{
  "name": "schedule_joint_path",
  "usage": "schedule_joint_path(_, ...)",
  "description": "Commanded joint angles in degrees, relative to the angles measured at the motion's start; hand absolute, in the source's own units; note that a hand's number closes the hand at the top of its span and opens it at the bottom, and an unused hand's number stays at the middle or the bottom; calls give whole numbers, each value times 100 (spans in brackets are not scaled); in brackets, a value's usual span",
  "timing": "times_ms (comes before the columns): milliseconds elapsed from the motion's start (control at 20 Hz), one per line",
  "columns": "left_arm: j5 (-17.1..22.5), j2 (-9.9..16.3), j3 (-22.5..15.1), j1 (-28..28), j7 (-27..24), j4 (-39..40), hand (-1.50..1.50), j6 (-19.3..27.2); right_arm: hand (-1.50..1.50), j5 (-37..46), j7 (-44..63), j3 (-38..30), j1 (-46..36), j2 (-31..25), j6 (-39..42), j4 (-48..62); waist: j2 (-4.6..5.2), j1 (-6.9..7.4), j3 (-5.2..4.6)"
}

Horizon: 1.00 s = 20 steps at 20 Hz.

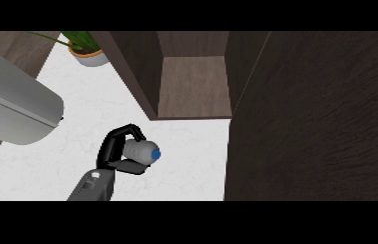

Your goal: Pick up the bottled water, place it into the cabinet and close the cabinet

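Fingers (118, 134) of the left hand (122, 150) curl round the bottle (140, 151), above the surface (184, 153). Best carry it far and right, level, into the open cabinet (193, 88), clear of the door (303, 118).

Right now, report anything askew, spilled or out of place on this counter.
Nothing spilled or damaged. The bottled water lies tilted sideways, cap pointing right, but only because the left hand holds it. The cabinet stands open; the potted plant is upright.

Home kitchen, white marble-look surface (184, 153), dark wood cabinet (303, 118) with open compartment showing a bare wooden shelf (193, 88), potted green plant (85, 48) at back, grey metal appliance (26, 113) at left edge
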Motion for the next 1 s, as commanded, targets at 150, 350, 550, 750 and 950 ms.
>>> schedule_joint_path(150, 1234, -366, -1238, -133, 1110, -844, 150, 710, -150, -310, 45, -359, 245, -259, 19, -560, 9, -23, -47)
schedule_joint_path(350, 1684, -371, -1959, -344, 1957, -1416, 150, 1421, -150, -279, 9, -343, 220, -209, -46, -505, 21, -43, -49)
schedule_joint_path(550, 2119, -374, -2485, -788, 2704, -1872, 150, 2186, -150, -254, -104, -288, 264, -166, -68, -485, 31, -50, -51)
schedule_joint_path(750, 2416, -374, -2640, -1616, 3037, -1643, 150, 2927, -150, -392, -144, -495, 488, -401, 106, -834, 58, -164, -55)
schedule_joint_path(950, 2679, -375, -2764, -1997, 3083, -1112, 150, 3172, -150, -258, -181, -292, 481, -165, -60, -768, 81, -150, -57)
